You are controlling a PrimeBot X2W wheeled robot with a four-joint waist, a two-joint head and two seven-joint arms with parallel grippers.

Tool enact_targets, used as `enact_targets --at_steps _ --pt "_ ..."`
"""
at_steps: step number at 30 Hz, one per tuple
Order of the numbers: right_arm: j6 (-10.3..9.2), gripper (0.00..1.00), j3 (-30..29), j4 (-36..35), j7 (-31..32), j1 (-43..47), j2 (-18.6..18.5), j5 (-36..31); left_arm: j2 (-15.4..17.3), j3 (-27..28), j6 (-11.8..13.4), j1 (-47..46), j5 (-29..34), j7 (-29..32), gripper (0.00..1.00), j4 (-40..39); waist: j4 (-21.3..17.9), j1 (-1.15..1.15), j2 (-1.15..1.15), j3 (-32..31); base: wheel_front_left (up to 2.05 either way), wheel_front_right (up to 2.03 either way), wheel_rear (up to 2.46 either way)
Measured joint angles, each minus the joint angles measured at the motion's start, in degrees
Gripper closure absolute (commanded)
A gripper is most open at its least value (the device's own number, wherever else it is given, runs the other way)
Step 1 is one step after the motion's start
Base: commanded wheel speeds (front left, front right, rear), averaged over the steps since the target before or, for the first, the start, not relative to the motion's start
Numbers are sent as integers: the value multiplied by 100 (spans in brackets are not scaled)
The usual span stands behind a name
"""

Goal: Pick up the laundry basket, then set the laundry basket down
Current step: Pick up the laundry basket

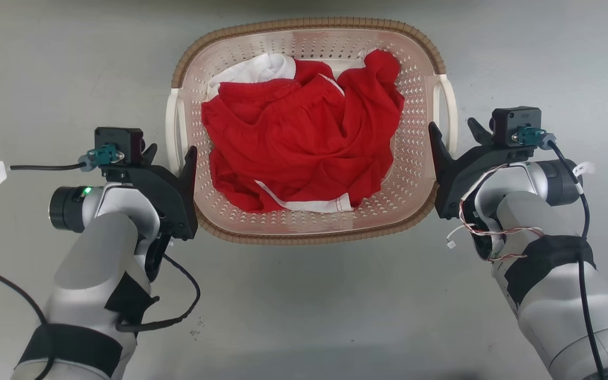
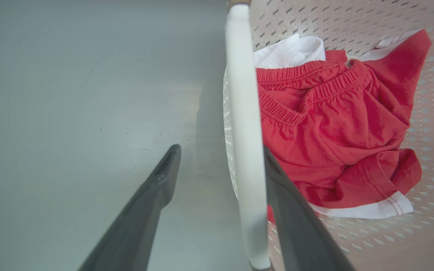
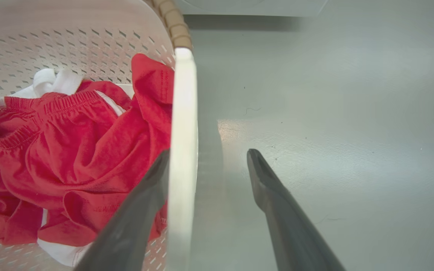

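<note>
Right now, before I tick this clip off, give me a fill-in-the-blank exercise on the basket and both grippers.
1. The laundry basket holds crumpled ___ clothes with white trim.
2. The left gripper straddles the basket's white side ___, one finger inside the basket and one outside.
3. The right gripper has its jaws ___, not clamped.
Missing words: red; handle; open.

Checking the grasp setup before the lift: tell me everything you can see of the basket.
The basket is pale pink-cream perforated plastic, rounded-rectangular, with a brown woven-look rim and a white handle on each side. It sits upright on the grey floor, holding red and white clothes. The open left gripper and right gripper each straddle a handle, one finger inside the basket, one outside.
</note>
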Motion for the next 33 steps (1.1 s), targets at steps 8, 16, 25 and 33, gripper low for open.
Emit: enact_targets --at_steps 8,16,25,33 --pt "29 100 277 65 -27 -59 2 308 -98 -55 -9 -216 0 4 100 240 44 -1 -1 65 0 0 0" --pt "41 100 464 70 -86 -81 32 556 -182 -63 -48 -335 -24 -8 100 403 99 -1 -1 83 0 0 0" --pt "41 100 675 265 -93 -93 59 712 -215 -84 -54 -326 -44 -59 100 668 130 0 -1 -47 0 0 0" --pt "42 100 822 436 -142 7 66 902 -276 -80 -56 -177 -178 -109 100 793 152 -1 -1 -362 0 0 0"
